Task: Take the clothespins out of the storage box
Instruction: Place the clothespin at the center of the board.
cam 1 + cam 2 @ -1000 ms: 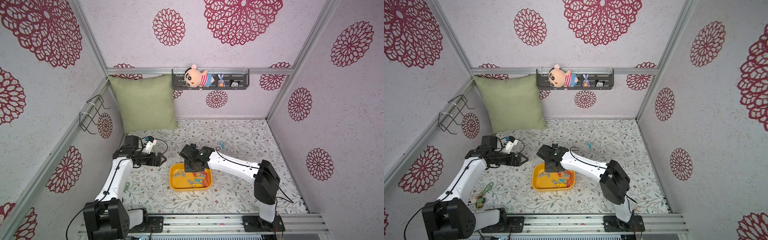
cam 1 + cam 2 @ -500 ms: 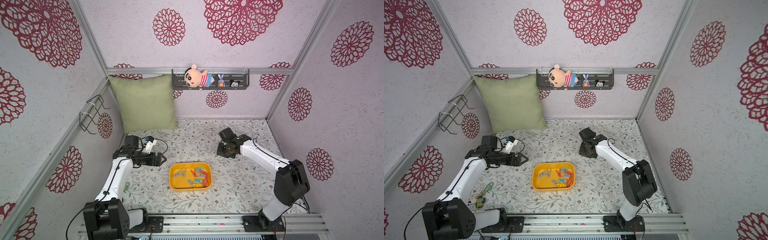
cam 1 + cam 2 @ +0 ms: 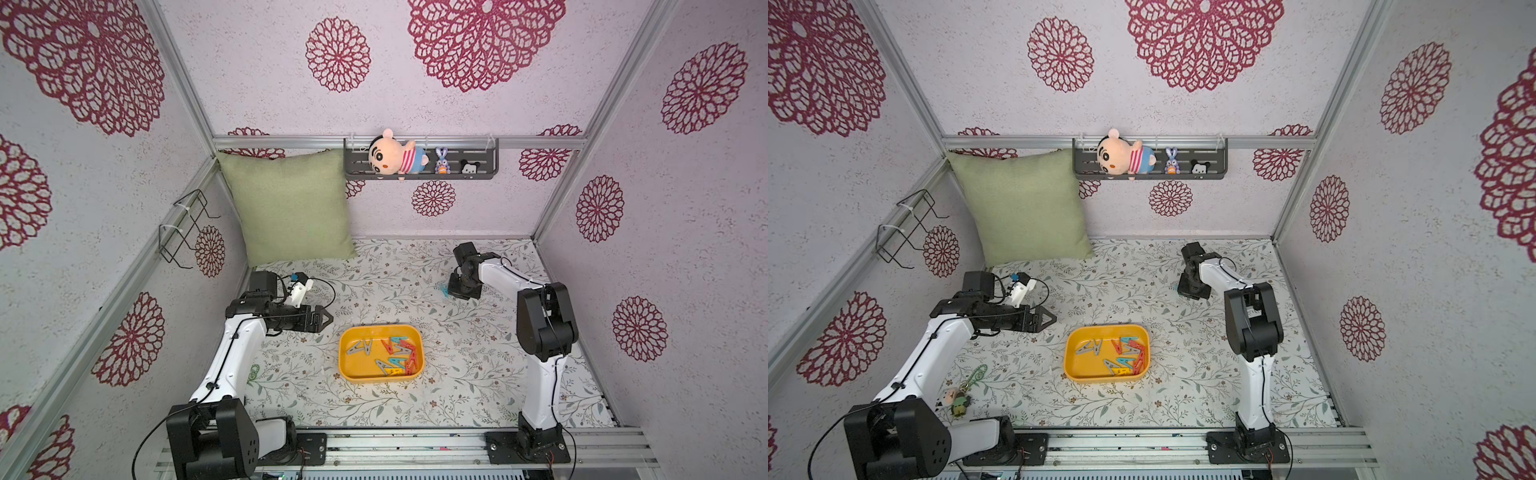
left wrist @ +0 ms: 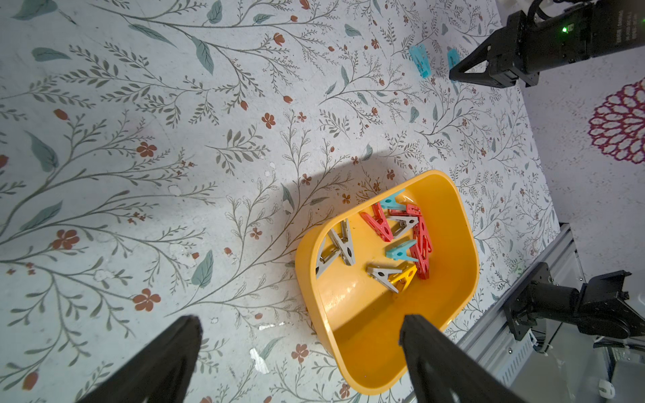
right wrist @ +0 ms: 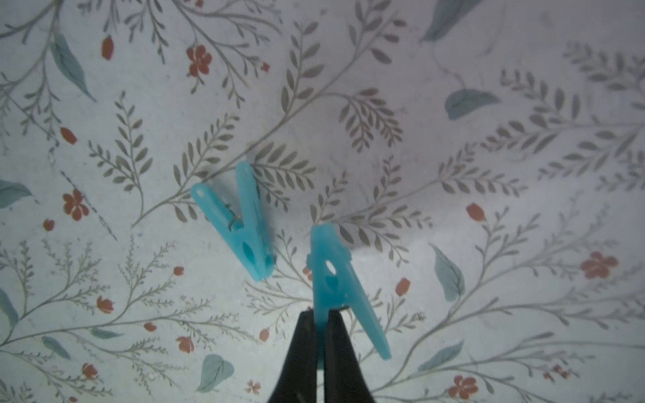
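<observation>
The yellow storage box [image 3: 357,368] [image 3: 1082,368] sits on the floral table near the front middle. Several grey, red, teal and yellow clothespins [image 3: 397,353] [image 4: 398,240] lie in it. My right gripper [image 5: 320,314] [image 3: 460,292] is far from the box at the back right, pointing down, low over the table. It is shut on one leg of a teal clothespin [image 5: 331,275]. A second teal clothespin [image 5: 241,223] [image 4: 420,62] lies loose on the table beside it. My left gripper [image 4: 300,322] [image 3: 326,319] hangs open, left of the box, holding nothing.
A green pillow [image 3: 291,208] leans in the back left corner. A dark shelf [image 3: 482,174] with toys hangs on the back wall, and a wire rack [image 3: 187,228] on the left wall. A keychain [image 3: 963,395] lies at the front left. A metal rail [image 3: 415,446] lines the front.
My right arm has swung from over the storage box to the back right of the table and come down near the loose teal clothespin. The left arm has not moved.
</observation>
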You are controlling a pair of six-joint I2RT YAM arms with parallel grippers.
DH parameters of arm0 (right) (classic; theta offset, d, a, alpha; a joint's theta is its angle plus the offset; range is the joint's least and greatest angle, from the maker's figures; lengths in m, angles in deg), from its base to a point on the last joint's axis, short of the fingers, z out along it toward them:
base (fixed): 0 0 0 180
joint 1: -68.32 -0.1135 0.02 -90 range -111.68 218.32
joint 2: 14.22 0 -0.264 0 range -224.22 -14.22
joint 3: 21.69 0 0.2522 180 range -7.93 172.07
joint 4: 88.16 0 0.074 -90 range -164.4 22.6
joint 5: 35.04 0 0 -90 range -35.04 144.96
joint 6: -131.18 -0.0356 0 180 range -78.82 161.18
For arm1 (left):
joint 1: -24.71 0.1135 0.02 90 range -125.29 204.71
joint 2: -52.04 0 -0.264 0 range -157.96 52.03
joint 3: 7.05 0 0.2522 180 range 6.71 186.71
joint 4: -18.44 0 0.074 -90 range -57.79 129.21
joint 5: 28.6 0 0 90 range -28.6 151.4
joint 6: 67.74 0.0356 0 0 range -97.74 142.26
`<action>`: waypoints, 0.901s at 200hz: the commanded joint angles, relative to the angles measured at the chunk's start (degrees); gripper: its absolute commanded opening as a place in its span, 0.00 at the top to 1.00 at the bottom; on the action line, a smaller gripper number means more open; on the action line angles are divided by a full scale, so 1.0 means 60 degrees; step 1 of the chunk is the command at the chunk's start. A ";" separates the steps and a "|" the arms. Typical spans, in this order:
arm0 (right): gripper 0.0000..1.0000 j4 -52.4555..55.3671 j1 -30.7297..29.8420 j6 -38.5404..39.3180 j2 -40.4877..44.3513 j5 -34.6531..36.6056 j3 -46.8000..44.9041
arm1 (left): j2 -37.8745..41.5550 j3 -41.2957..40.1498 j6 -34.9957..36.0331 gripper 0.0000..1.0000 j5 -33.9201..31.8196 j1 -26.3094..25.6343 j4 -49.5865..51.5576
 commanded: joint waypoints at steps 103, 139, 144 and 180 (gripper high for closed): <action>0.98 0.0730 0.0343 0.0598 -0.1525 -0.0032 0.1745 | 0.0040 0.0060 0.0015 0.02 0.0039 0.0093 -0.0010; 0.97 0.0725 0.0328 0.0565 -0.1547 -0.0161 0.1765 | 0.0040 0.0060 0.0014 0.03 0.0040 0.0091 -0.0004; 0.97 0.0741 0.0317 0.0544 -0.1541 -0.0164 0.1765 | 0.0040 0.0060 0.0015 0.03 0.0038 0.0091 -0.0013; 0.96 0.0718 0.0203 0.0384 -0.1403 -0.0155 0.1533 | 0.0043 0.0060 0.0004 0.03 0.0039 0.0095 -0.0017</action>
